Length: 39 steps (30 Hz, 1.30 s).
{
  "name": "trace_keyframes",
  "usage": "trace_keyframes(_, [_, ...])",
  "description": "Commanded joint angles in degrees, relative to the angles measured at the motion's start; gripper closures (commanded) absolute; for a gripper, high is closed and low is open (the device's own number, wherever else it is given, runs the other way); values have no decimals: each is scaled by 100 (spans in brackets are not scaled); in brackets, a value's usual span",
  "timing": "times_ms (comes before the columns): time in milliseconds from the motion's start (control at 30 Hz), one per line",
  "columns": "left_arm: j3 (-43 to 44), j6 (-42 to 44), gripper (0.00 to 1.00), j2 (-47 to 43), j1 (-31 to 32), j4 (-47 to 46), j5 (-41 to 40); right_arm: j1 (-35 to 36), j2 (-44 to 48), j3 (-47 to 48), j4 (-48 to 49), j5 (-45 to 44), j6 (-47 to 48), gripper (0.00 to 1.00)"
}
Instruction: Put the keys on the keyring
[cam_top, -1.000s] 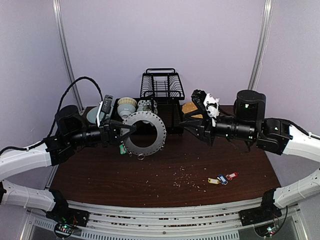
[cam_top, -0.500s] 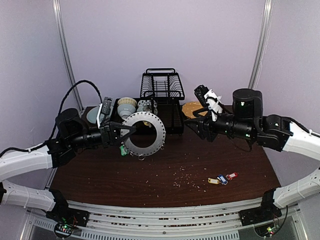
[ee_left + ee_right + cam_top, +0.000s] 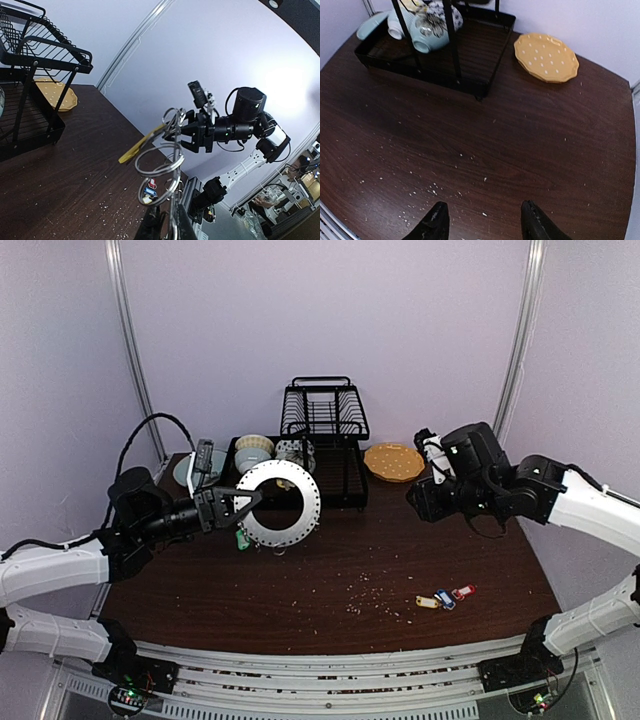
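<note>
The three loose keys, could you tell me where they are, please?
In the top view, the keys lie together on the near right of the table, beside scattered crumbs.

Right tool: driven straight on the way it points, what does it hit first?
Probably the tabletop, among scattered crumbs, short of the black dish rack; nothing else lies ahead of the right tool, though depth is unclear.
</note>
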<state>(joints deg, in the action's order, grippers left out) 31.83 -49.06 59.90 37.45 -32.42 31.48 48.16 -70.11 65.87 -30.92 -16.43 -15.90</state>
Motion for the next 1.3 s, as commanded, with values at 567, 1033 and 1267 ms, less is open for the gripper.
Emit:
trace_keyframes(567, [352, 1049, 100, -93, -28, 796, -114, -813, -1637, -1563, -1583, 96, -1854, 61])
trace_keyframes(1033, [332, 1164, 100, 260, -28, 810, 132, -1555, -889, -2587, -904, 614, -2116, 66])
trace_keyframes(1267, [341, 1196, 100, 211, -29, 866, 93, -1556, -747, -2491, -993, 620, -2200, 70])
